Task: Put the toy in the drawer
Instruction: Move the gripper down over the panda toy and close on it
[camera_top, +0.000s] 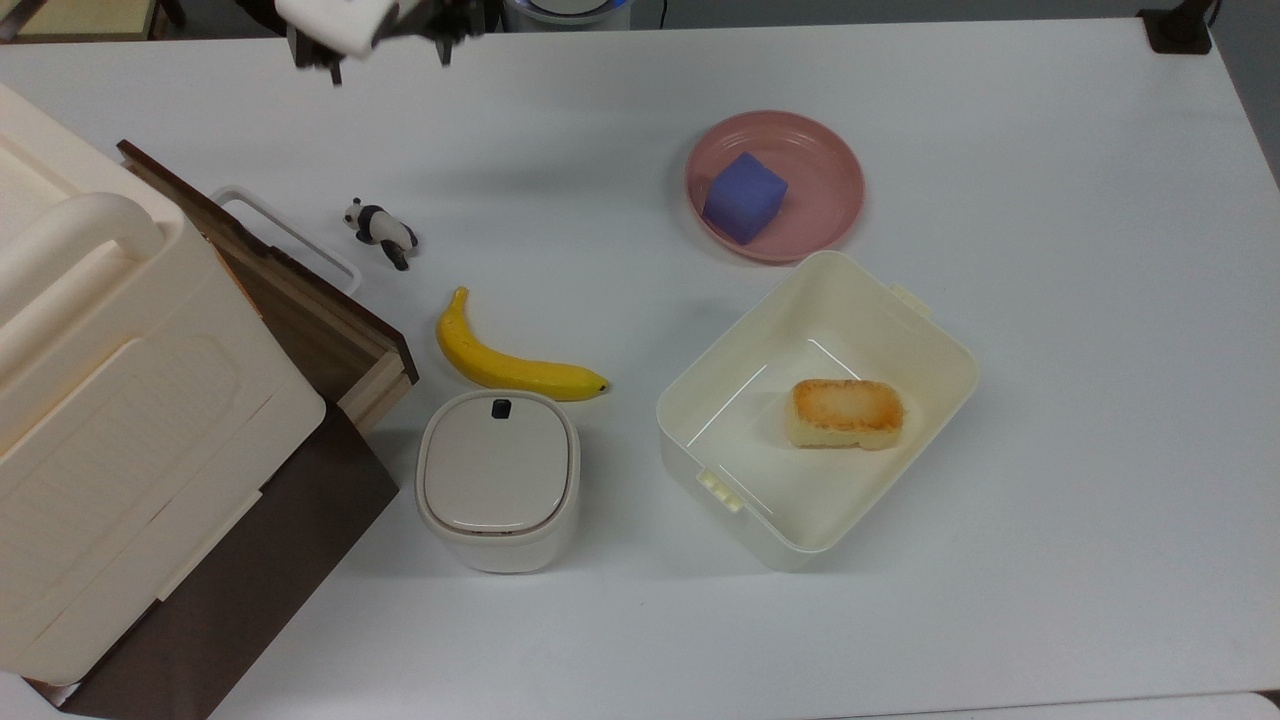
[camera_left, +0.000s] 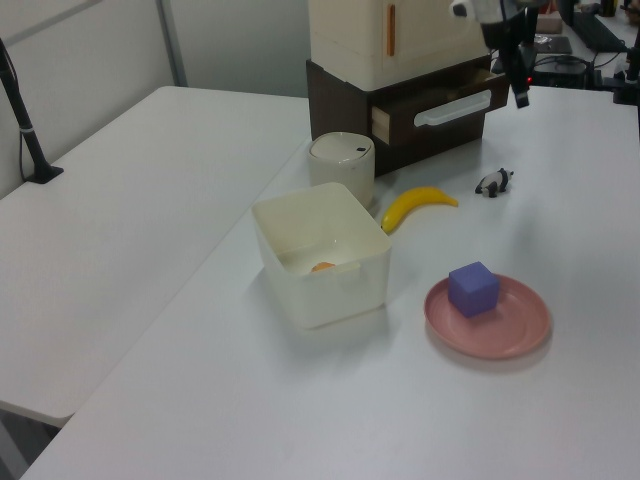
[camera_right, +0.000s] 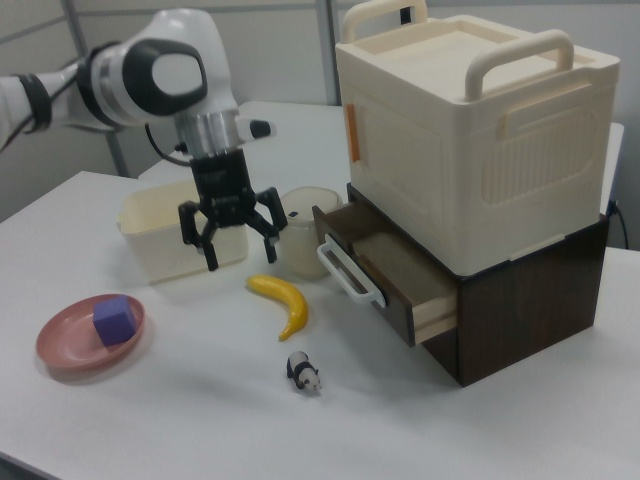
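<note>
One small black-and-white panda toy (camera_top: 381, 233) was seen standing on the smooth white table (camera_top: 1050, 300), just beside the white loop handle of one open dark wooden drawer (camera_right: 385, 270). One curved yellow banana (camera_top: 505, 362) lay nearby. One gripper (camera_right: 240, 245) hung spread wide, grasping nothing, above the table.

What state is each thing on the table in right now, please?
gripper: open, empty, in the air.
toy: standing on the table, ungrasped.
drawer: partly open.
lidded container: lid shut.
open bin: holds bread.
pink plate: holds purple cube.
banana: lying on the table.
</note>
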